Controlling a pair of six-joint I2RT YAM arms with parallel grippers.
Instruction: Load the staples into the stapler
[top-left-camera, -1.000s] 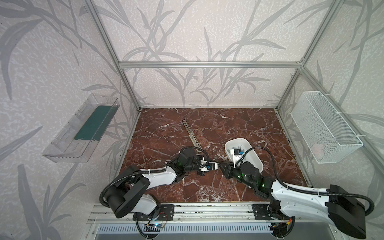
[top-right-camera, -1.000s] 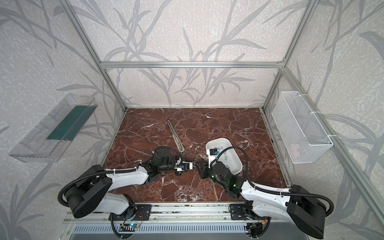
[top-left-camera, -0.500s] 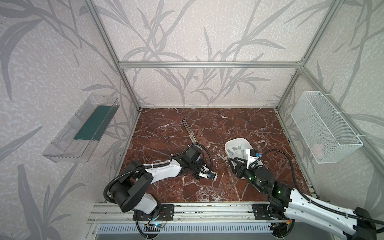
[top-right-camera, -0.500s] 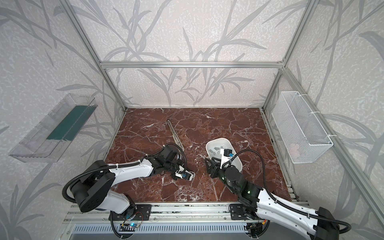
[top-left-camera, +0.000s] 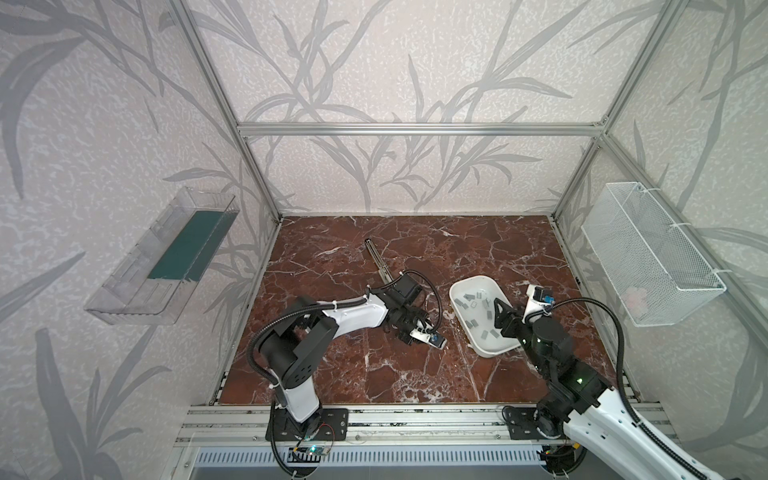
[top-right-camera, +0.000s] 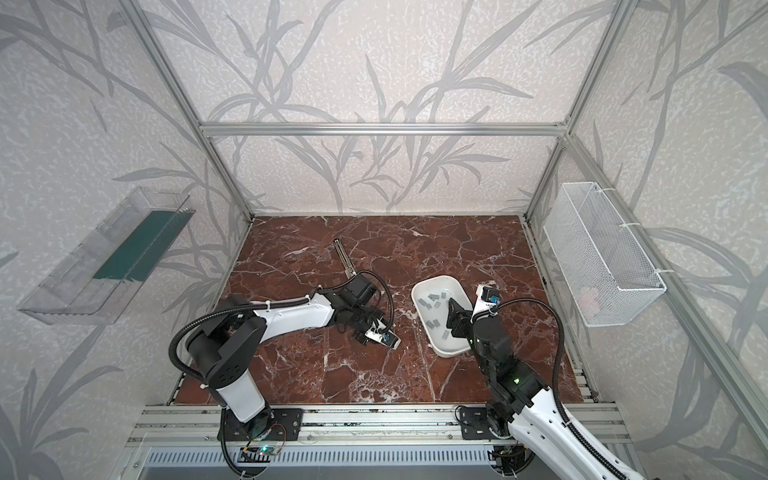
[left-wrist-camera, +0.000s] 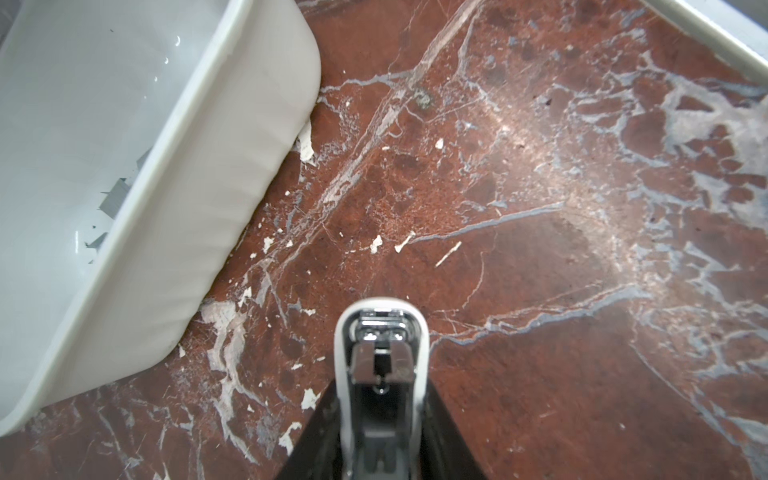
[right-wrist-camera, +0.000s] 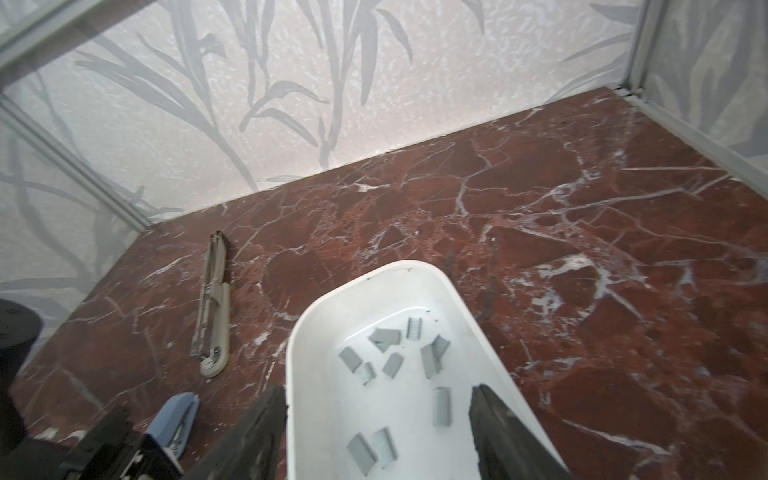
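My left gripper (left-wrist-camera: 380, 395) is shut on a small pale stapler (left-wrist-camera: 380, 332), whose nose points down at the marble floor just left of the tray. The same stapler (right-wrist-camera: 176, 417) shows pale blue in the right wrist view. A white tray (top-left-camera: 457, 286) right of centre holds several grey staples (top-left-camera: 478, 307), also seen as staples (right-wrist-camera: 390, 357) in the right wrist view. My right gripper (right-wrist-camera: 378, 395) hangs open over the tray's (right-wrist-camera: 291, 353) near end with nothing between its fingers. Both top views show this: left gripper (top-right-camera: 384, 337), right gripper (top-right-camera: 453, 316).
A long beige and metal bar (top-left-camera: 376, 259), like a stapler folded out flat, lies on the floor behind the left arm. A white wire basket (top-left-camera: 648, 257) hangs on the right wall. A clear shelf (top-left-camera: 166, 257) hangs on the left wall.
A second ago both grippers met at mid-table. The right gripper has pulled back right over the tray and opened. The left gripper turned and came down, still holding the stapler.
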